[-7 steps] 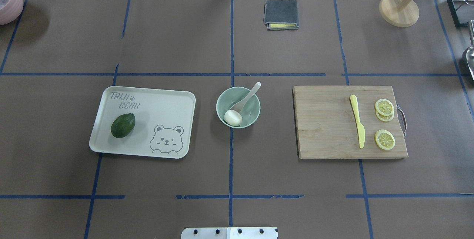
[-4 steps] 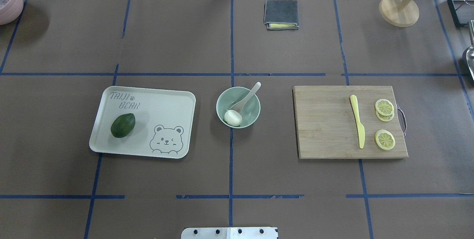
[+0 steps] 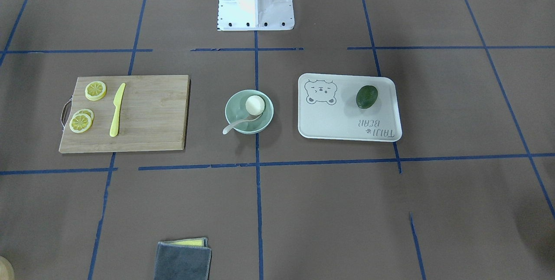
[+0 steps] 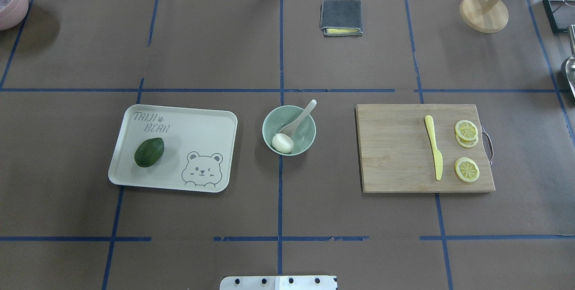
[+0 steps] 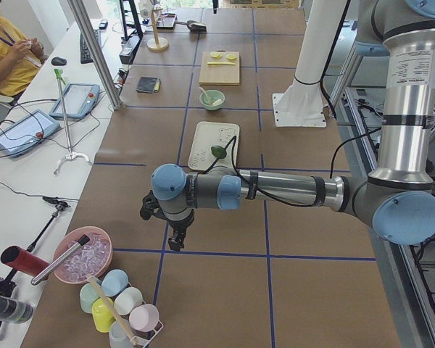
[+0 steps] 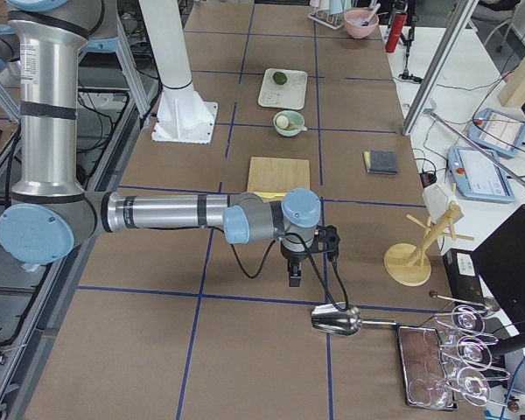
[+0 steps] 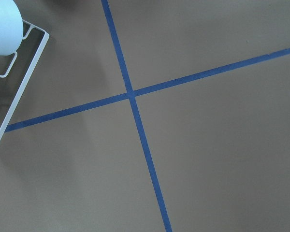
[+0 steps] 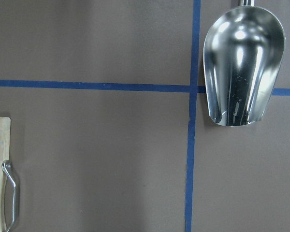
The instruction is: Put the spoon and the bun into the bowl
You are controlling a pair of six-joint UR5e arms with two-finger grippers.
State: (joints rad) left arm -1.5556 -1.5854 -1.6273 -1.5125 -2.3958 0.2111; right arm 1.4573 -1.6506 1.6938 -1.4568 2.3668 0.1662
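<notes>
Small round pale mint-green bowl [image 4: 309,141] holds both items. The small white smooth steamed bun [image 4: 282,143] sits inside against the robot-side wall. The short off-white translucent soup spoon [image 4: 300,119] has its scoop down in the bowl, touching or just beside the bun. Spoon's long axis runs from the bun over the far rim, slanting to robot's R, w/ the handle end poking past the rim.

Judgement: task looks done, no pick left.

L gripper [image 5: 175,241] hangs well apart on bowl's L side, beyond the cream bear-print tray [image 4: 197,133] w/ dark green avocado [image 4: 149,151]. R gripper [image 6: 295,278] hangs well apart on bowl's R side, beyond the bamboo cutting board [image 4: 391,146], near a shiny metal scoop [image 8: 241,67]. Neither arm clearly nearer.

Fingers spread or pressed together: can't tell for either. Both show in side views only, and wrist cams show no fingers.
</notes>
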